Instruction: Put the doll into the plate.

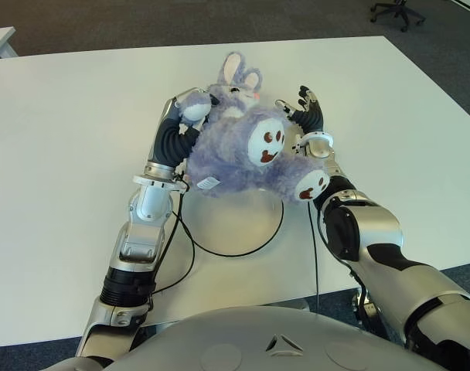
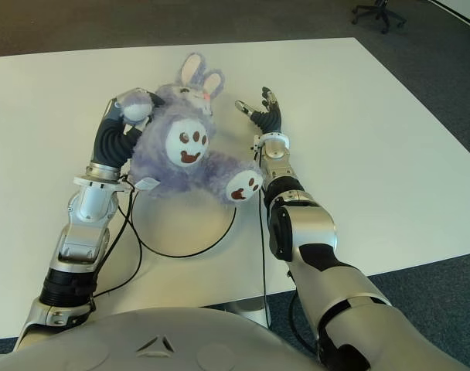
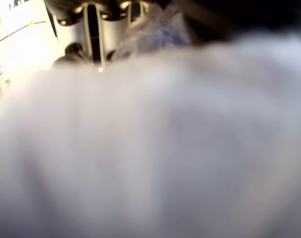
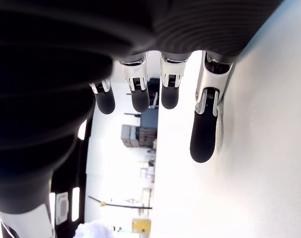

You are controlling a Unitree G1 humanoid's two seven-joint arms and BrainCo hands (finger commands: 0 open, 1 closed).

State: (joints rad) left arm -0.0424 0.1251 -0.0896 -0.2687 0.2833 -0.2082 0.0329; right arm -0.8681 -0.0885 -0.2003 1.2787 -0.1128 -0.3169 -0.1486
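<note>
Writing: a small white tag [image 1: 208, 183] hangs at the doll's lower edge; any print on it is too small to read.
Doll: a fluffy purple rabbit doll [image 1: 243, 151] lies on its back, ears toward 12 o'clock, one white sole with brown marks turned up, one white-soled foot [image 1: 310, 185] pointing to 4 o'clock.
Doll's place: its lower body overlaps the far rim of the plate, while head and ears lie beyond it on the bench.
Plate: a round white plate [image 1: 243, 228] with a dark rim, at 6 o'clock from the doll, its near part bare.
Left arm pose: stretched forward from 7 o'clock, forearm running up along the doll's left flank.
Left robot hand: the left robot hand [image 1: 190, 108] is at the doll's 10 o'clock side, fingers curled around fur near the head and a paw; its wrist view is filled by blurred fur pressed close, so it grips the doll.
Right arm pose: reaches forward from 5 o'clock, wrist just beside the doll's foot.
Right robot hand: the right robot hand [image 1: 308, 116] stands at the doll's 3 o'clock side, fingers [image 4: 204, 136] spread and extended, holding nothing; the thumb side is near the fur, though contact cannot be judged.
Bench: a white bench [image 1: 73, 139] carries everything.
Cable: a black cable [image 1: 190, 246] runs along the plate's left edge.
Background: an office chair [image 1: 395, 9] on dark carpet at 1 o'clock.
</note>
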